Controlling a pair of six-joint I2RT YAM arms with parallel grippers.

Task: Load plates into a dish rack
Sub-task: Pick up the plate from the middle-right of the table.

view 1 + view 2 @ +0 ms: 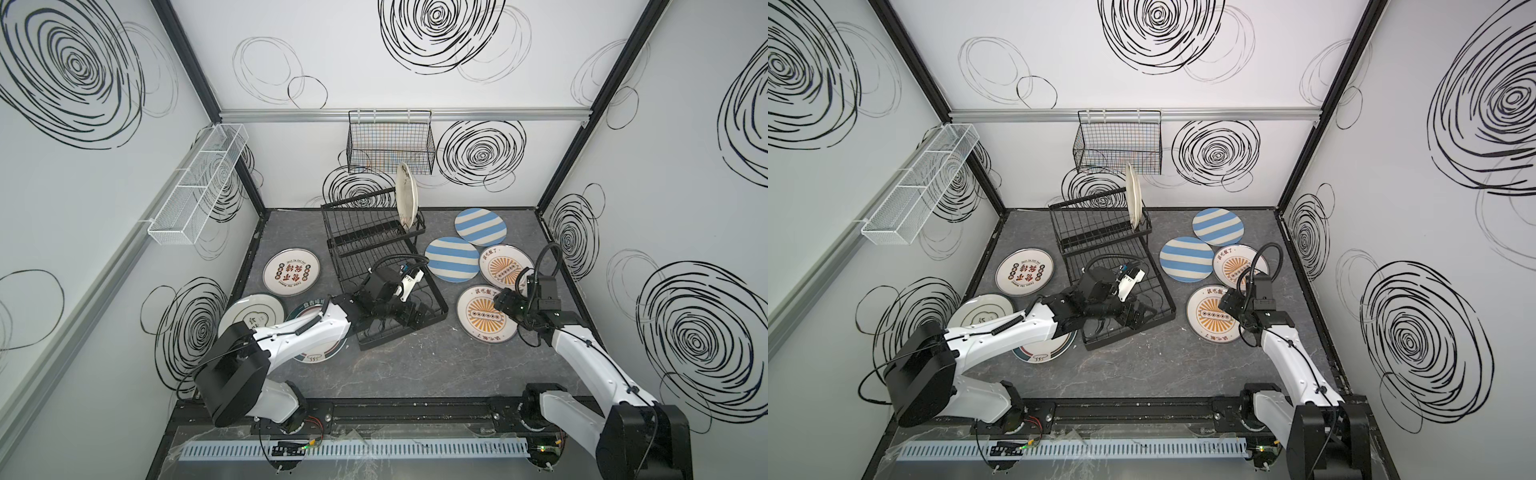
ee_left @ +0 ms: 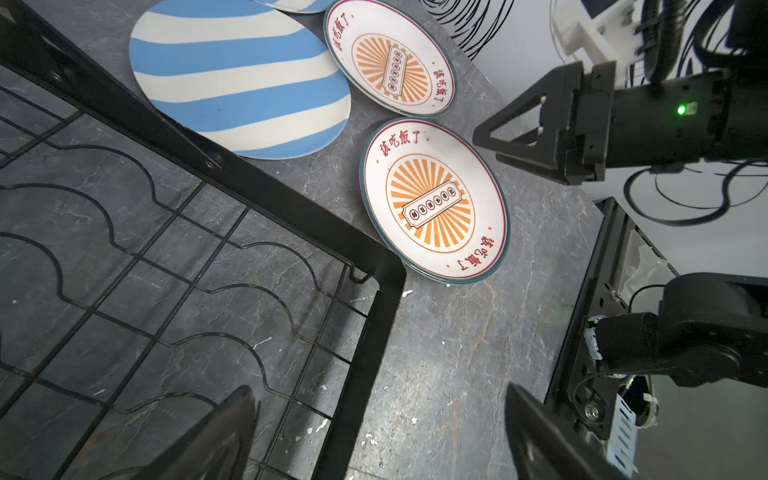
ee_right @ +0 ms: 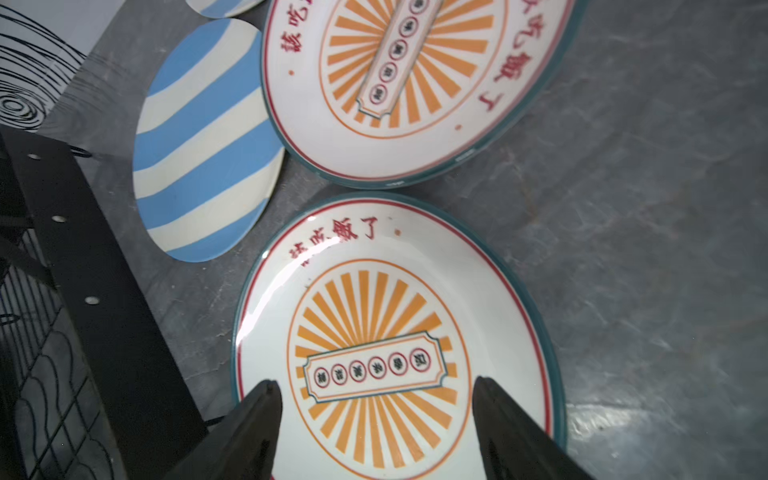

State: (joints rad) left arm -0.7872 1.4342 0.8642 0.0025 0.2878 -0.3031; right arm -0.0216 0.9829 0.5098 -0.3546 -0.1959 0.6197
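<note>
Right tool (image 3: 376,382) | wide open, empty | nearer sunburst plate (image 3: 374,291) just below

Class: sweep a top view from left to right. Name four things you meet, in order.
White mesh basket → plate with red-black characters → dish rack → nearer striped plate.

I read the bench (image 1: 415,365) as a dark grey, marble-veined top. The dish rack (image 1: 365,232) stands on it from the middle of the far edge toward the centre.

Left edge: the character plate (image 1: 291,272). Nearer the front-left corner lie the black-script plate (image 1: 249,309) and the teal-rimmed plate (image 1: 318,355).

Far-right corner: the far striped plate (image 1: 481,226) and the near striped plate (image 1: 451,259), rims meeting.

Right edge: the far sunburst plate (image 1: 505,266), lapping the near striped plate, and the near sunburst plate (image 1: 478,324).
</note>
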